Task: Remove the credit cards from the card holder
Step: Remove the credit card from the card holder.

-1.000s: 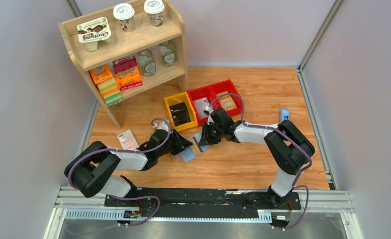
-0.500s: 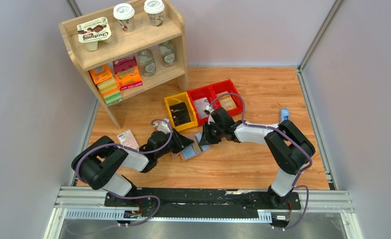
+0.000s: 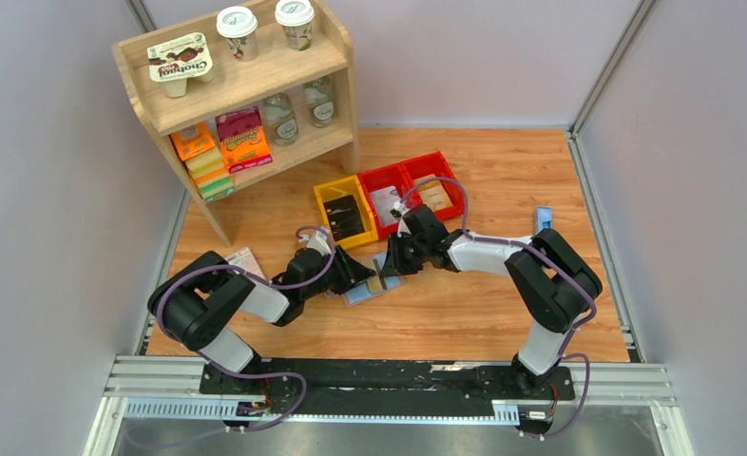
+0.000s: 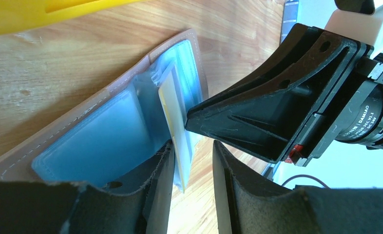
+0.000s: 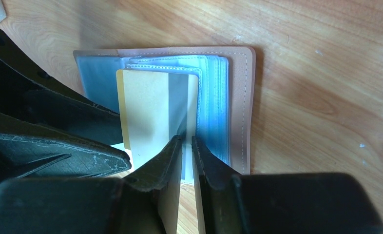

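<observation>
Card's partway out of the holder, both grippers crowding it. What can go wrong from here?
1. The credit card is only partly out of the card holder; a pull may lift the holder with it.
2. The left gripper straddles the card's edge next to clear sleeves; closing could pinch a sleeve too.
3. The right gripper sits almost against the left one; either moving may cause a collision.

Left gripper (image 3: 358, 276), card holder (image 3: 367, 293), right gripper (image 3: 390, 269) abreast; card (image 5: 145, 107) perhaps half-in
</observation>
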Available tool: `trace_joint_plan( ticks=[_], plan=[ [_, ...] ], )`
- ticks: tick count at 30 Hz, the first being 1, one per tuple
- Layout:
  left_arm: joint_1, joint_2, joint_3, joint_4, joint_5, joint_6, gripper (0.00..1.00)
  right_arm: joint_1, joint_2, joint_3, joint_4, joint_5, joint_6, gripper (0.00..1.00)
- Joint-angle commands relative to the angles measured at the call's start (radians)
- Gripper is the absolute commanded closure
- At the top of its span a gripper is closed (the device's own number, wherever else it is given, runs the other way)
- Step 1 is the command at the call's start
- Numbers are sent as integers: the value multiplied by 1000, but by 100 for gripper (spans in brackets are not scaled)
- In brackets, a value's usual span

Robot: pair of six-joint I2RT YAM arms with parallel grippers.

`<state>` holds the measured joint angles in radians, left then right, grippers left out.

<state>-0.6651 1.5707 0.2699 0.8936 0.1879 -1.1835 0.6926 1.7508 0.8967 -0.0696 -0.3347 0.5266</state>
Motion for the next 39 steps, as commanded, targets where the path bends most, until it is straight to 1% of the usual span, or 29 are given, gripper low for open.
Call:
trace_joint_plan(
  ticks=[1,3,5,8,9,10,16,21,25,28,29,30,33,39],
  plan=[
    [-11,-11,43,-5,53,15,58,16,27,-7,-16,-3,-20,79],
    [-11,-12,43,-4,50,16,61,15,27,-7,-18,0,-22,79],
    [-11,-21,34,5,44,16,66,15,30,-8,-18,5,-22,79],
    [-11,-53,11,25,27,21,77,8,38,-15,-18,8,-23,79],
    [-11,-60,6,30,22,24,79,7,39,-16,-18,13,-23,79],
    [-11,-75,-1,31,18,25,83,5,41,-19,-18,14,-25,79],
    [-11,-121,-11,10,15,38,89,1,52,-19,-18,19,-31,79],
    [-11,-159,-23,-36,1,33,90,1,53,-18,-24,33,-37,79],
    [-10,-230,-5,-185,-21,39,91,-1,56,-16,-36,52,-40,79],
    [-10,-287,20,-376,-50,62,91,-1,56,-16,-42,63,-43,79],
    [-10,-314,35,-412,-56,65,92,-1,56,-13,-44,65,-43,79],
    [-10,-325,41,-492,-70,76,92,-1,58,-13,-44,68,-43,79],
    [-10,-382,67,-622,-96,90,95,-1,59,-5,-47,69,-40,79],
    [-10,-481,135,-921,-140,205,98,-1,58,22,-65,68,-39,79]
  ],
)
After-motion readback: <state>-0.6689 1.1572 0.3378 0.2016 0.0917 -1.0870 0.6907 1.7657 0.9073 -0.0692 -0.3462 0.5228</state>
